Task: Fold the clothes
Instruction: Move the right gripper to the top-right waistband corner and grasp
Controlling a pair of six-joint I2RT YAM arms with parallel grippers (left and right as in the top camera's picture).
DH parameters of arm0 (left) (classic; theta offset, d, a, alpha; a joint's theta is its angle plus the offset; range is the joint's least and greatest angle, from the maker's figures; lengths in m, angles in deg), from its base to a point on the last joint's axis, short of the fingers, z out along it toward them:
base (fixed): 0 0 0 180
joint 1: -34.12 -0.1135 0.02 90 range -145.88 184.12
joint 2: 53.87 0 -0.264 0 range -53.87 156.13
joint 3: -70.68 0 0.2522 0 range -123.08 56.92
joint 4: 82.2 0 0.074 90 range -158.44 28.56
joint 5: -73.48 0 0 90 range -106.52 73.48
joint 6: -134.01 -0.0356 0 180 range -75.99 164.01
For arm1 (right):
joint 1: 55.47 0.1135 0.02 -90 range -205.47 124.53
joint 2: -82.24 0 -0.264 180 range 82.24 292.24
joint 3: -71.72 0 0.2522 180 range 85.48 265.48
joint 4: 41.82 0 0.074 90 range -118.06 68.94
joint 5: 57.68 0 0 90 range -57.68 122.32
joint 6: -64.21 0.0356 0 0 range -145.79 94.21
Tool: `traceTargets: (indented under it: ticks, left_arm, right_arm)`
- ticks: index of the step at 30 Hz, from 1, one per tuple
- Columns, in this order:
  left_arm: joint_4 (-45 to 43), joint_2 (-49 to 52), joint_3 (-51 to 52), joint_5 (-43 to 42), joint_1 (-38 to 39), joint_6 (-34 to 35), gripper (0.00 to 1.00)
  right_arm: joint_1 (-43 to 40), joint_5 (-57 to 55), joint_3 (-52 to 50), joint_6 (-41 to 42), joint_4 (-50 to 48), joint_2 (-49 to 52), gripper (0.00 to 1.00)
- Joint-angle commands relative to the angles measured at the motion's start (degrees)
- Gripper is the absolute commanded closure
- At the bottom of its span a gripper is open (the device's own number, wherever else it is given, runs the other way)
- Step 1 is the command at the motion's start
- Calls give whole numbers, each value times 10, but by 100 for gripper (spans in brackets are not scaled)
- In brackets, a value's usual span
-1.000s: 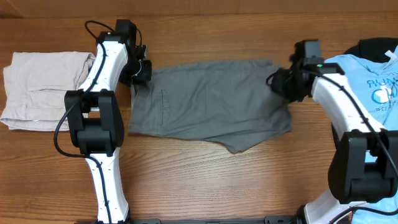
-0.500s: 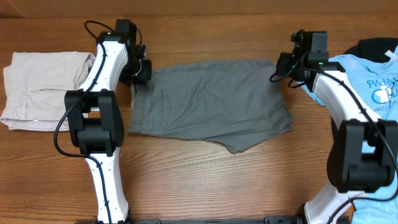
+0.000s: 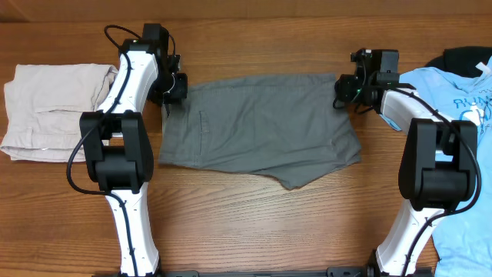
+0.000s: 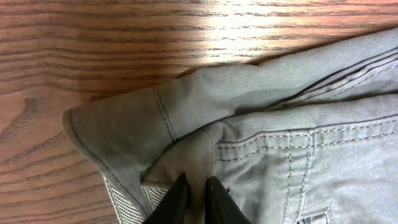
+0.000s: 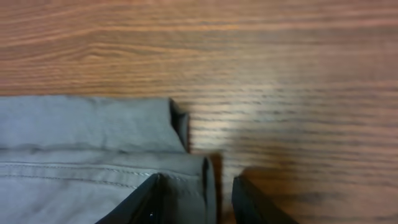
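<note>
Left claw is pinching the shorts, lying mid-frame, nearly shut on their upper-left corner, while I'm poising my right claw open astride the upper-right corner, probably needing a deeper bite.

Grey shorts flat on wooden table

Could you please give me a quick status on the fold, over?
Left claw pinched on waistband corner of grey shorts. Right claw open, straddling the hem corner. Shorts flat, folded in half. Beige shorts, blue shirt off to sides.
</note>
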Motion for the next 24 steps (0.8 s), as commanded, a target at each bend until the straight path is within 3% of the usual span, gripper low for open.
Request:
traceTargets:
  ticks: [1, 10, 11, 13, 14, 24]
  left_arm:
    - [-2, 3, -11, -10, 4, 5, 86]
    - [-2, 3, -11, -10, 4, 5, 85]
    - [-2, 3, -11, -10, 4, 5, 85]
    - [-2, 3, -11, -10, 4, 5, 85]
    - [-2, 3, -11, -10, 4, 5, 85]
    - [-2, 3, -11, -10, 4, 5, 84]
  right_arm:
    - [-2, 37, 12, -7, -15, 0, 60]
    - [-2, 25, 7, -7, -8, 0, 58]
    - [-2, 21, 7, -7, -10, 0, 55]
    - [-2, 21, 7, -7, -14, 0, 38]
    - [-2, 17, 7, -7, -18, 0, 36]
    - [-2, 9, 7, -7, -39, 33, 37]
